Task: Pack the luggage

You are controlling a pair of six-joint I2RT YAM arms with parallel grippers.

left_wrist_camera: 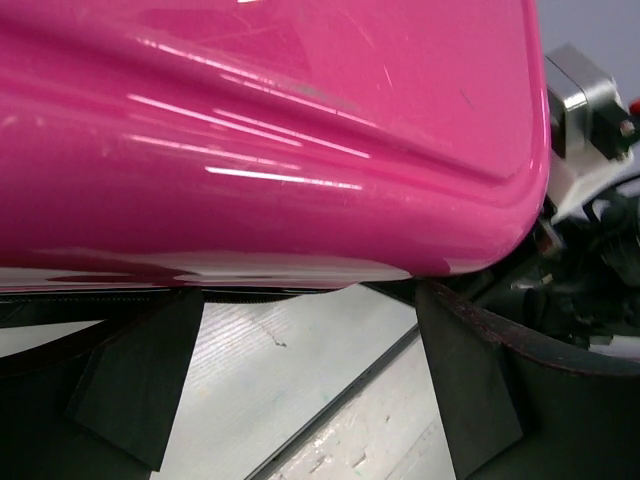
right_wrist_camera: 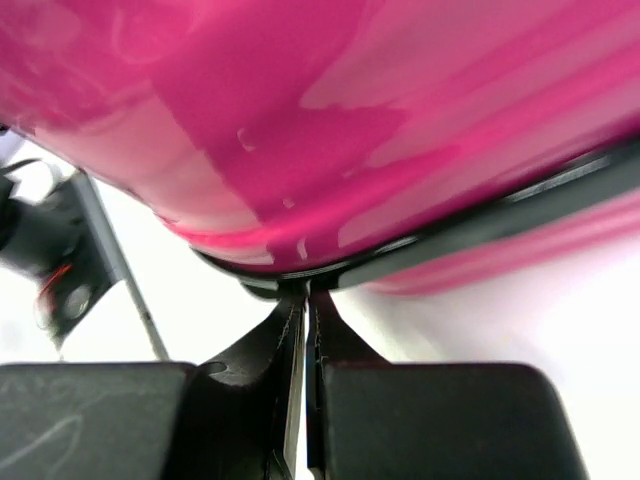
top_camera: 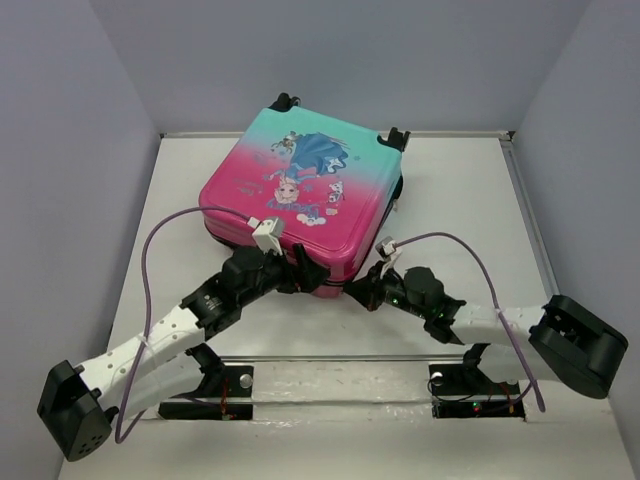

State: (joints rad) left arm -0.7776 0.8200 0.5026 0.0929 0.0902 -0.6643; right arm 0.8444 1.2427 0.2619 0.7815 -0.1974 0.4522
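White counter (top_camera: 470, 200), carrying everything. Luggage (top_camera: 300, 195): pink-to-teal hard shell, lay flat at mid-counter, lid down, print upward, dark seam facing the arms, probably so the zip could be worked. Left hand (left_wrist_camera: 310, 300): fingers spread wide just below the near pink edge, apparently to steady it. Right hand (right_wrist_camera: 305, 300): fingers pressed nearly together at the seam; any zip pull between them could not be made out.

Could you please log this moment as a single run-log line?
luggage closed, flat on table | left gripper open at near pink edge | right gripper shut at black seam
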